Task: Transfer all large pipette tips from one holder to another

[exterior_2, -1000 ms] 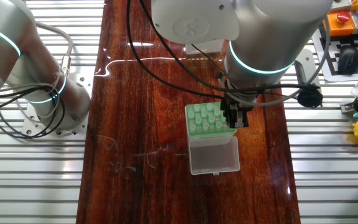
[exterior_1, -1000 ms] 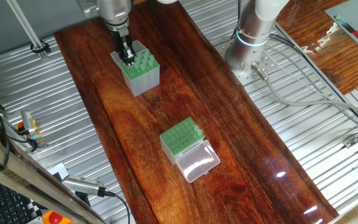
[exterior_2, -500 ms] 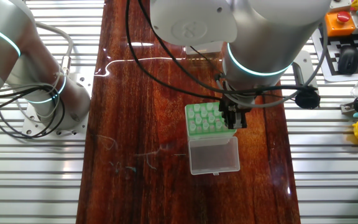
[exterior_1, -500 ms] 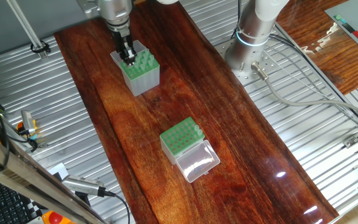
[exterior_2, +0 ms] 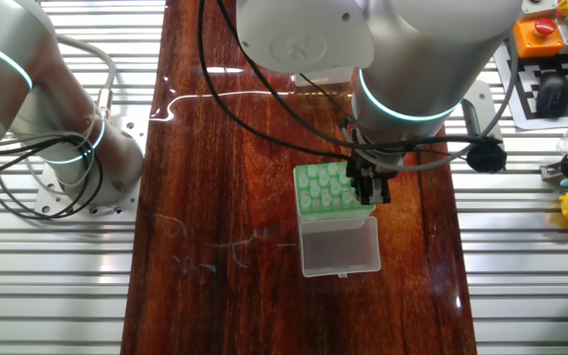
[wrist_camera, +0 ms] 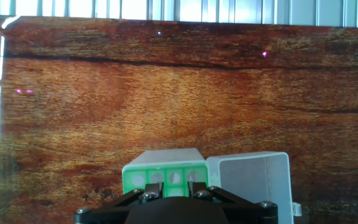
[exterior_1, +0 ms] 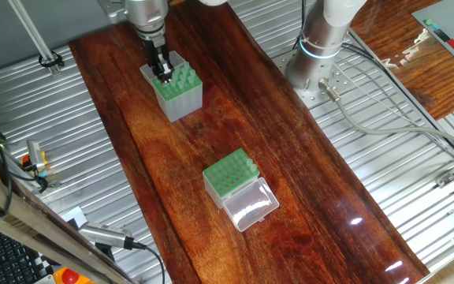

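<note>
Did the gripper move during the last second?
No, not noticeably: the gripper has kept its height against the taller tip box, staying over the same back corner.

Silver-white arm (exterior_2: 383,39), cyan ring, black end effector (exterior_2: 368,184).

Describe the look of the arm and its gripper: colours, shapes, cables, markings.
The arm is bulky, with smooth rounded white-grey shells and a glowing cyan ring around its wrist joint. Black cables loop off it. Its gripper is small and dark, with two slim black fingers on a metallic grey wrist section. In the hand view, the fingers' bases show as black links with silver screws.
</note>
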Controlling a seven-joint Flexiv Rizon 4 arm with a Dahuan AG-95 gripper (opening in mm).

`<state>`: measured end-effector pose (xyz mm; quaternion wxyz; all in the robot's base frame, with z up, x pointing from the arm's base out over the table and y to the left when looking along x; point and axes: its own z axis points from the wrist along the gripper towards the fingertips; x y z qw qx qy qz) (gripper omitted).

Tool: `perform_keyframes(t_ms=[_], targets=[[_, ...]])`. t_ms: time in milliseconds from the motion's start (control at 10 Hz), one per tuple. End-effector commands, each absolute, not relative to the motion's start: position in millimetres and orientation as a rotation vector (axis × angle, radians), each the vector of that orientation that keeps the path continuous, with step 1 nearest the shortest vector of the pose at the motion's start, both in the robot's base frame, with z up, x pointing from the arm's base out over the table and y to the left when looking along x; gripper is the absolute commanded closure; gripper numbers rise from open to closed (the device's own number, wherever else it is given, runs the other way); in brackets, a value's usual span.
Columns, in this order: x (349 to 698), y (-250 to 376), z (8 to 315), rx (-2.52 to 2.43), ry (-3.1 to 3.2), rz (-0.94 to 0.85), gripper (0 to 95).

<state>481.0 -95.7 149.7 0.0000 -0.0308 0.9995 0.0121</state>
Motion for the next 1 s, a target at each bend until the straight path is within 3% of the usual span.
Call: perform_keyframes(t_ms=[100,1000], targets=[[481,-96,149,-0.103,3.137,0.037,95.0],[487,-95,172,-0.137,3.142,0.034,95.0]])
